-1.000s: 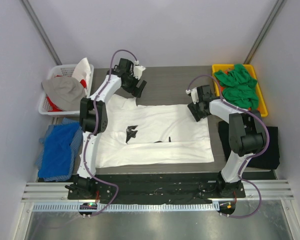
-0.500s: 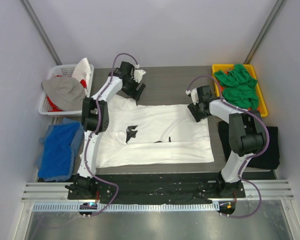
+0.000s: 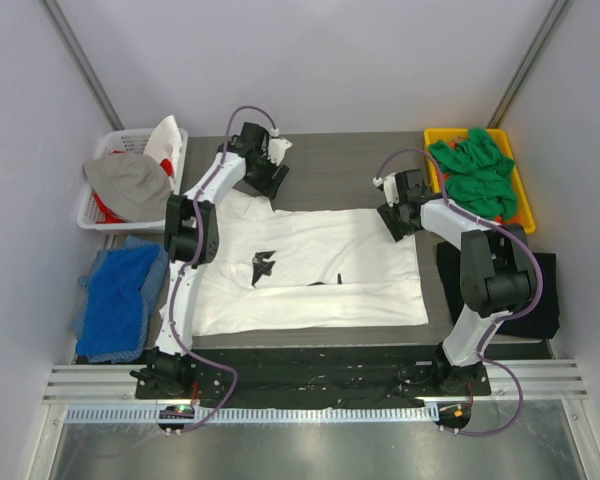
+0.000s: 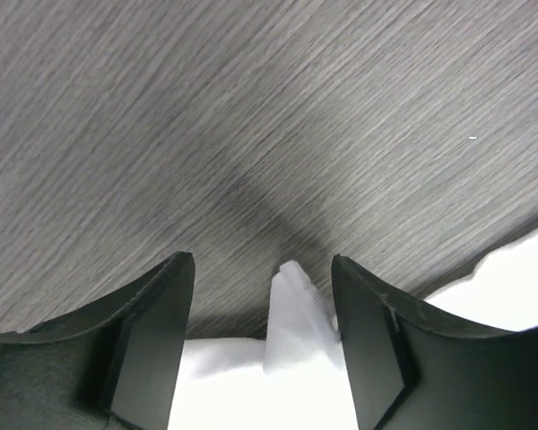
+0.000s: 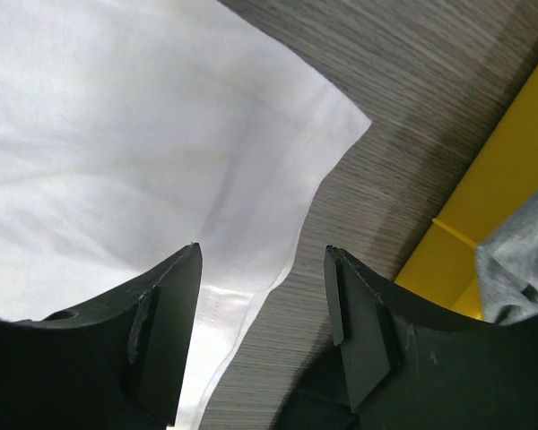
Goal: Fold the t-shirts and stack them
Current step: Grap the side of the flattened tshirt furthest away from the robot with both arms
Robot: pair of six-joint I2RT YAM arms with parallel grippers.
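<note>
The white t-shirt (image 3: 315, 265) with a small black print lies spread flat on the table. My left gripper (image 3: 265, 178) is open at the shirt's far left corner. In the left wrist view (image 4: 262, 264) a raised peak of white cloth (image 4: 291, 313) stands between the jaws, ungripped. My right gripper (image 3: 393, 218) is open over the shirt's far right corner. In the right wrist view (image 5: 263, 253) the jaws straddle the hem edge (image 5: 251, 179). A black t-shirt (image 3: 525, 290) lies at the right. Green t-shirts (image 3: 477, 172) fill a yellow bin.
The yellow bin (image 3: 435, 140) stands at the back right and shows in the right wrist view (image 5: 511, 179). A white basket (image 3: 108, 150) with grey and white cloth stands at the back left. Blue cloth (image 3: 120, 295) lies at the left edge.
My left gripper has shifted slightly right and down toward the shirt's far left corner. The right gripper has barely moved.
</note>
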